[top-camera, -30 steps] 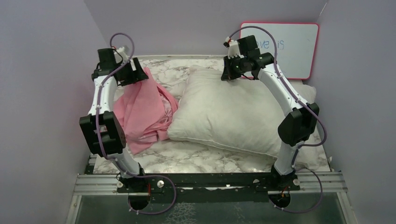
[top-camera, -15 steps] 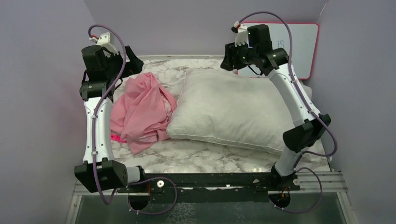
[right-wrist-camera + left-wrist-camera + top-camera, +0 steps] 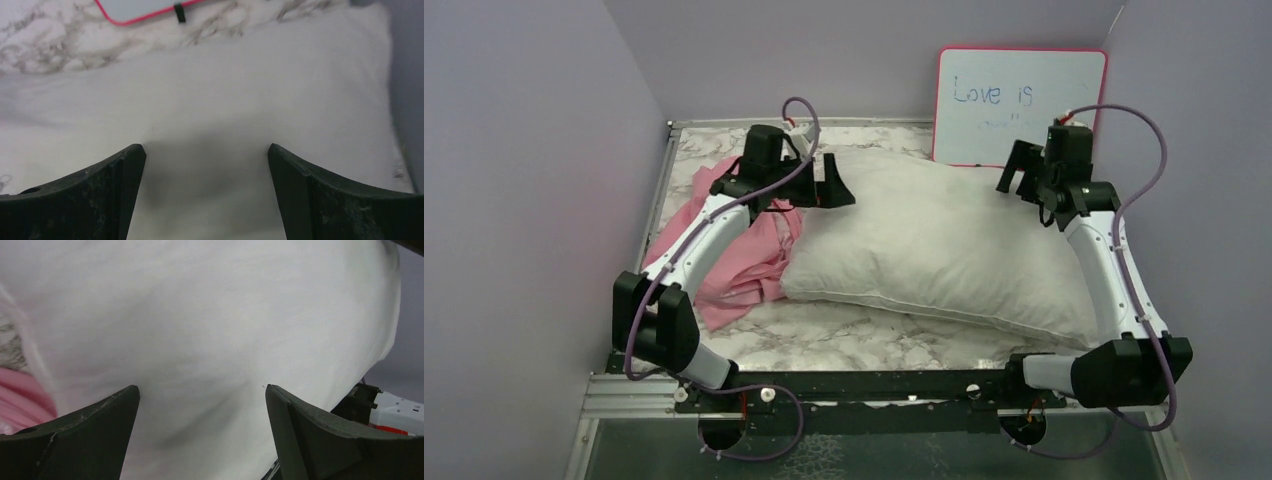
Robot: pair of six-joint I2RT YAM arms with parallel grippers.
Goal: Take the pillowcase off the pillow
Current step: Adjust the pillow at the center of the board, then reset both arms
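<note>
Marble tabletop [image 3: 854, 345] margin before pillow [image 3: 934, 240]

Even soft light; wrist views blurred, perhaps motion; faint shadows.

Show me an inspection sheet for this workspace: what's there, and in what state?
Surface: marble-patterned table, mostly covered by bedding.
Job's things: the white pillow lies bare in the middle. The pink pillowcase is fully off it, crumpled against its left side.
Clutter: a red-framed whiteboard reading "Love is" stands at the far edge.
Grippers: the left end effector is open and empty over the pillow's far left corner. The right end effector is open and empty over its far right part.
Cables: purple cables loop freely off both arms, with no snag seen.
Surroundings: plain lilac walls on three sides.
</note>
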